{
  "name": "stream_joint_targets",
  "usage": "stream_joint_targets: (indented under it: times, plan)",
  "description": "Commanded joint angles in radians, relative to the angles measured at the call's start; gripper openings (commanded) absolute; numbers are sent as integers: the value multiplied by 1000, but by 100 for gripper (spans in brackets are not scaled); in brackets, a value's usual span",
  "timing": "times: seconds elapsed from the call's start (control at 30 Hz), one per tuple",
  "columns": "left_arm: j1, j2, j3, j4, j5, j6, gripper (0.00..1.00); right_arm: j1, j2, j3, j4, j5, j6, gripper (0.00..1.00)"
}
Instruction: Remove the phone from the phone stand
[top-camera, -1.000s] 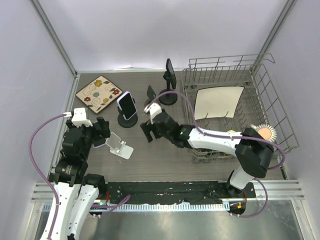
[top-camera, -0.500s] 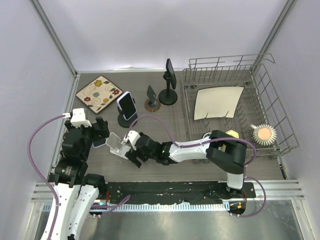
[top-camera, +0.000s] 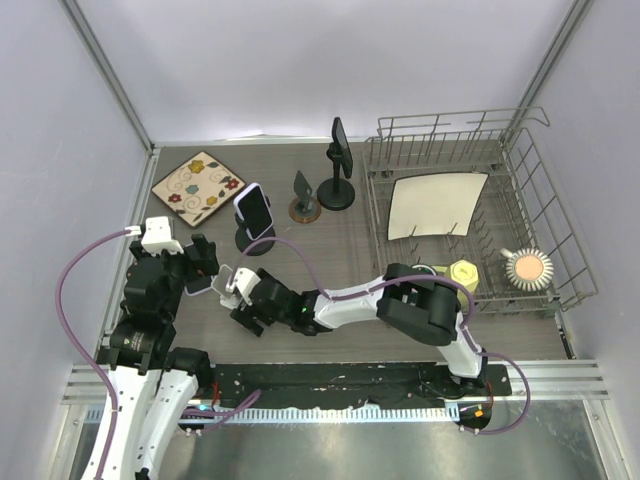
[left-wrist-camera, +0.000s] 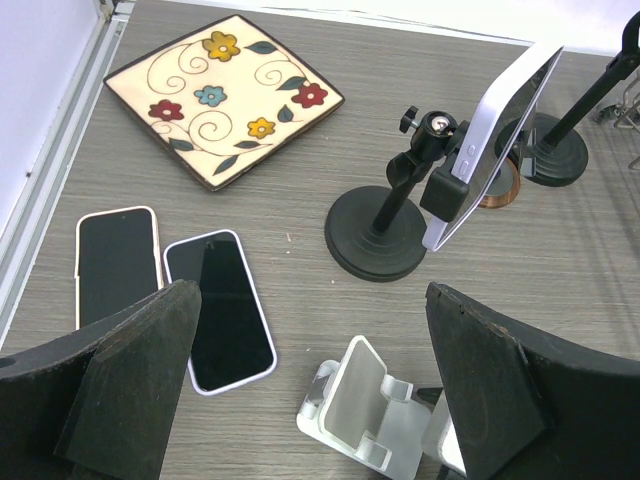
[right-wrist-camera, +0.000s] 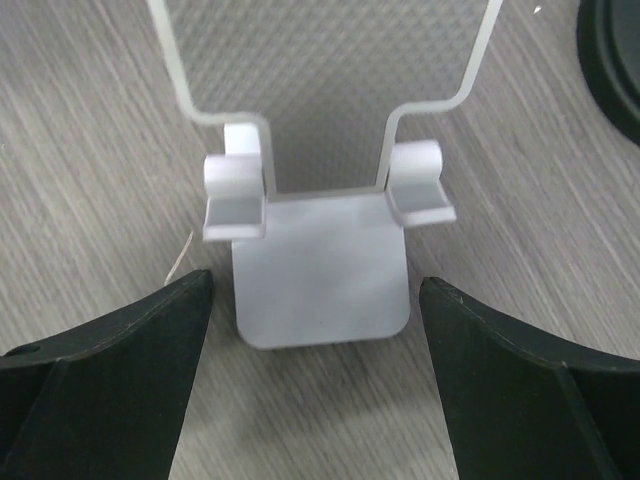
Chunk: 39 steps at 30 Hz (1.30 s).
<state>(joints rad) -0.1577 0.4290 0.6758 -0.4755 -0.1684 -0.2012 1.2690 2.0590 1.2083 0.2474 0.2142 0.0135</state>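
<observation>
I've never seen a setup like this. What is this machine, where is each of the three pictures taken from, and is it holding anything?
The machine is two robot arms bolted at the near edge of a table, each ending in a two-finger gripper. The wide picture comes from a fixed camera above and behind the arms. The other two come from small cameras on the wrists, so the dark shapes in their lower corners are each arm's own fingers.

The left gripper is open near two phones lying flat. The right gripper is open over an empty silver stand. Neither holds anything.

Also on the table are a white-cased phone clamped in a black stand, a flowered plate and a wire dish rack holding a white plate.
</observation>
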Motion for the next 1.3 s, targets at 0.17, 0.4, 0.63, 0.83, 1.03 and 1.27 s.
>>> stream_joint_targets:
  times: [0.17, 0.4, 0.63, 0.83, 1.03, 1.27]
  plan:
    - [-3, 1, -2, 35, -8, 8, 100, 0, 44, 0, 67, 91, 29, 76]
    - [-3, 1, -2, 34, -8, 8, 100, -28, -22, -72, 29, 86, 121, 42]
    - [-3, -1, -2, 35, -3, 8, 100, -42, -143, -205, -52, 252, 190, 37]
    - [-2, 1, -2, 34, 1, 6, 100, -86, -175, -245, -175, 418, 249, 37]
    - [-3, 1, -2, 32, 1, 6, 100, -253, -157, -214, -220, 357, 307, 38]
    - [-5, 1, -4, 32, 1, 8, 100, -390, -37, -72, -155, 318, 207, 40]
